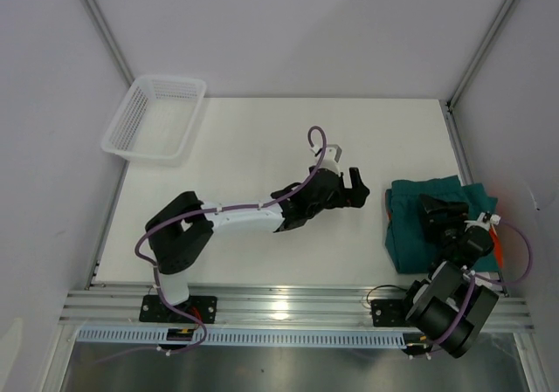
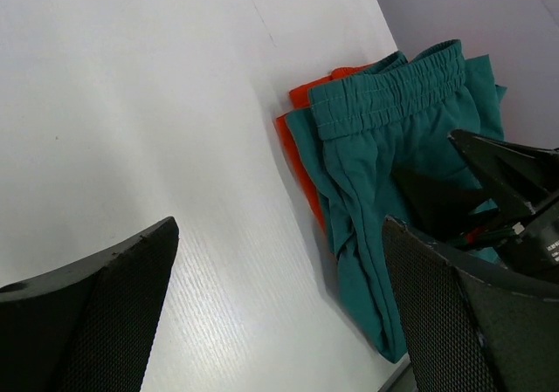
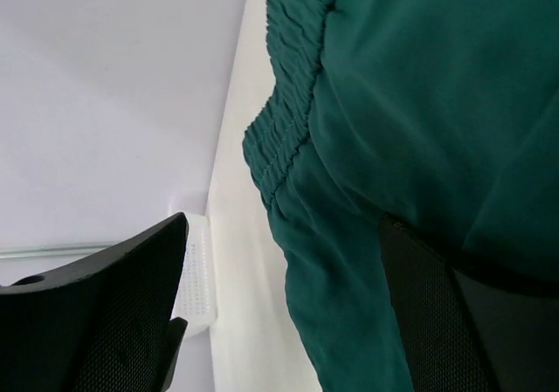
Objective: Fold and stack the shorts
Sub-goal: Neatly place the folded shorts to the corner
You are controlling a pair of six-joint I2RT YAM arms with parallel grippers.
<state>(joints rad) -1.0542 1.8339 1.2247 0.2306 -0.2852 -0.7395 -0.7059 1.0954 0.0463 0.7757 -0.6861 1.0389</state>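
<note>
The dark teal shorts (image 1: 415, 230) lie folded at the table's right edge, on top of the orange shorts (image 1: 500, 251), of which only a strip shows. In the left wrist view the teal shorts (image 2: 393, 139) cover the orange shorts (image 2: 299, 152), whose edge sticks out on the left. My right gripper (image 1: 443, 209) hangs open just above the teal fabric (image 3: 419, 104), holding nothing; one finger (image 3: 476, 322) is over the cloth. My left gripper (image 1: 360, 187) is open over bare table, left of the stack. Nothing is between its fingers (image 2: 96, 313).
A white mesh basket (image 1: 170, 79) stands at the back left corner, overhanging the table edge. The basket (image 3: 194, 278) also shows far off in the right wrist view. Grey walls enclose the table; an aluminium rail runs along the near edge.
</note>
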